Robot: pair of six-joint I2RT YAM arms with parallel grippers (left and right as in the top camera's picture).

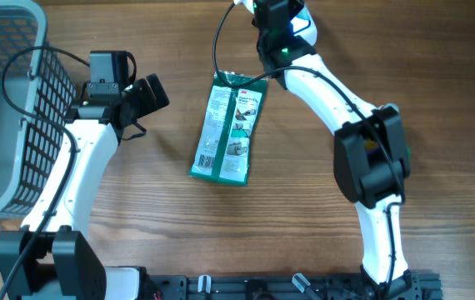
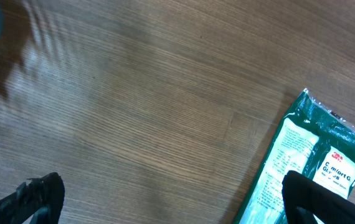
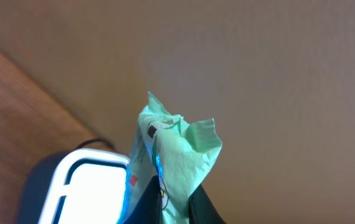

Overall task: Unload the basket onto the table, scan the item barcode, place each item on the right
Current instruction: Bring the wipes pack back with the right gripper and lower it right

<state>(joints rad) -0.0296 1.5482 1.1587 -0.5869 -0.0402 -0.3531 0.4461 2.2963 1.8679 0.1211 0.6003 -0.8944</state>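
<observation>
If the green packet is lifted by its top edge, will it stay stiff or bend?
Probably bends: the film of the green packet looks pliable. It looks flat and thin, so likely light. Glossy film may slip.

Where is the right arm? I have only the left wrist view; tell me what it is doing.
Observer: The right gripper is shut on one crumpled end of a pale green bag.
Operator: Report what is near that grip.
Observer: A dark device with a lit white window shows close beside the bag in the right wrist view.
Operator: Now tell me what lies further left.
Observer: A grey mesh basket stands just outside the left arm.
</observation>
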